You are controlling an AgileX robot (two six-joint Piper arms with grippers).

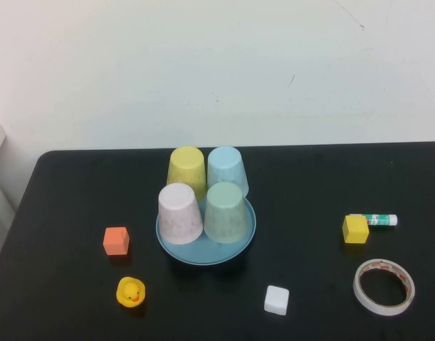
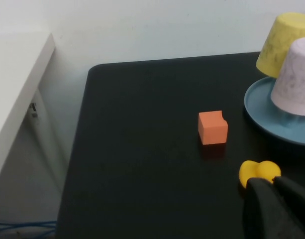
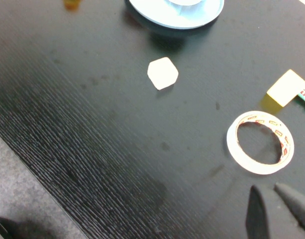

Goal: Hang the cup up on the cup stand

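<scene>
All four cups sit mouth-down on the cup stand [image 1: 173, 250], and the cup [image 1: 226, 212], mint green, is at its front on my right-arm side, beside the pale pink cup [image 1: 179, 212] and in front of the light blue cup [image 1: 228, 169]; the yellow cup [image 1: 186, 170] is behind the pink one. By my judgement the cup is already hung. Its long axis runs near upright, base on top. My left gripper [image 2: 276, 185] hangs low off the stand on my left side, close by the rubber duck [image 2: 259, 172], with the orange cube [image 2: 212, 127] between it and the far table edge; its fingertips lie nearly together. My right gripper [image 3: 274, 191] hovers off the stand on my right side, just beside the tape roll [image 3: 260, 142], fingers narrow and empty, the white cube [image 3: 162, 73] between it and the stand. Neither arm shows overhead, so which is nearer I cannot tell. The glue stick [image 1: 377, 219], touching the yellow cube [image 1: 355, 229], bears a green label; its writing is unreadable, as are the red marks on the tape.
</scene>
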